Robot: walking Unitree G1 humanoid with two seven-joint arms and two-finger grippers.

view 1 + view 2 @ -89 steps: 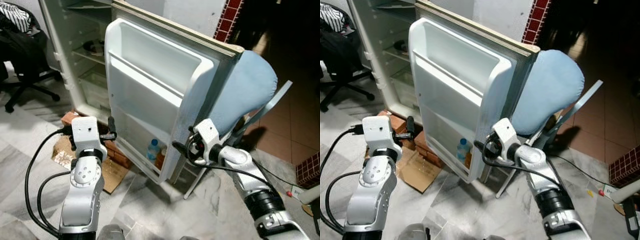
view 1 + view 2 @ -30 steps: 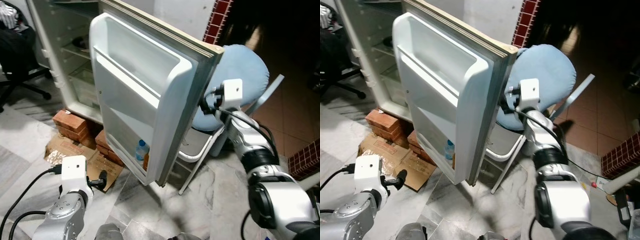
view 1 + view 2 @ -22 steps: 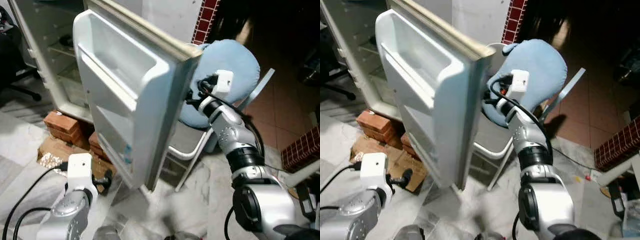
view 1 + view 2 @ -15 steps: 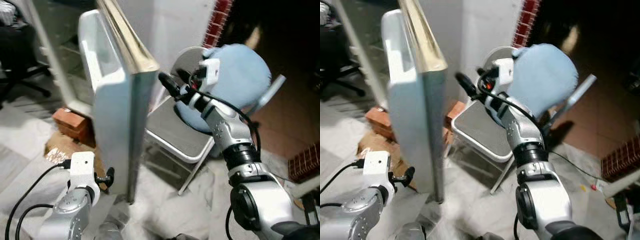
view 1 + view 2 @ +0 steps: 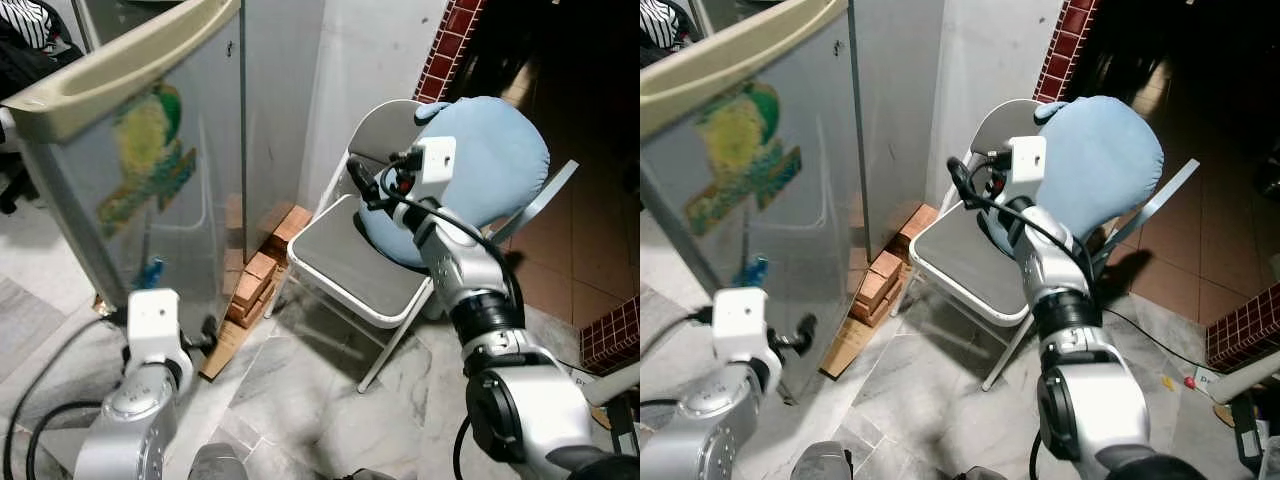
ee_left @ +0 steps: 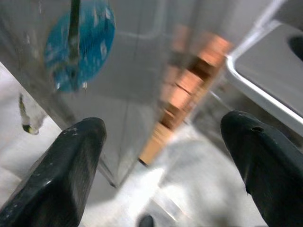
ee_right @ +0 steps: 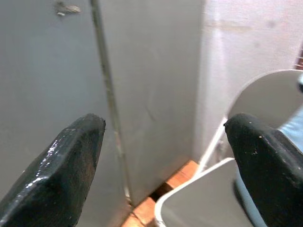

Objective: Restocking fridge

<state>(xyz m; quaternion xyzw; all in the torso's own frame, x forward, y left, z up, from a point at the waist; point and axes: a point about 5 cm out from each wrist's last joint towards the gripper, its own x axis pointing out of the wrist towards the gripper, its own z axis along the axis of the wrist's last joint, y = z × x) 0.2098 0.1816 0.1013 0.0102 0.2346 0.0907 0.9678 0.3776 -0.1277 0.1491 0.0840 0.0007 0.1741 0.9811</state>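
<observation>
The fridge door (image 5: 150, 160) was swung almost shut against the fridge, and its grey outside with a green and yellow sticker (image 5: 140, 150) faced the robot; that looked like the end of the job, with the food already put away behind the door; no bottles or food could be seen outside the fridge. The fridge stood on bricks (image 5: 262, 262), most likely to keep it up off the floor; a folding chair (image 5: 350, 270) sat just beside the fridge, with a blue cushion (image 5: 490, 170) leaning on its back. The right gripper (image 7: 165, 156) was held up high, near the fridge's side and above the chair seat; its arm reached forward with the elbow bent; its two black fingers (image 7: 66, 165) were spread wide and held nothing. The left gripper (image 6: 165, 161) was down low, close to the bottom of the fridge door, pointing at it; that arm was bent close to the body; its fingers (image 6: 66, 170) were spread wide too, with nothing between them. It seemed both grippers had let go of the door.
</observation>
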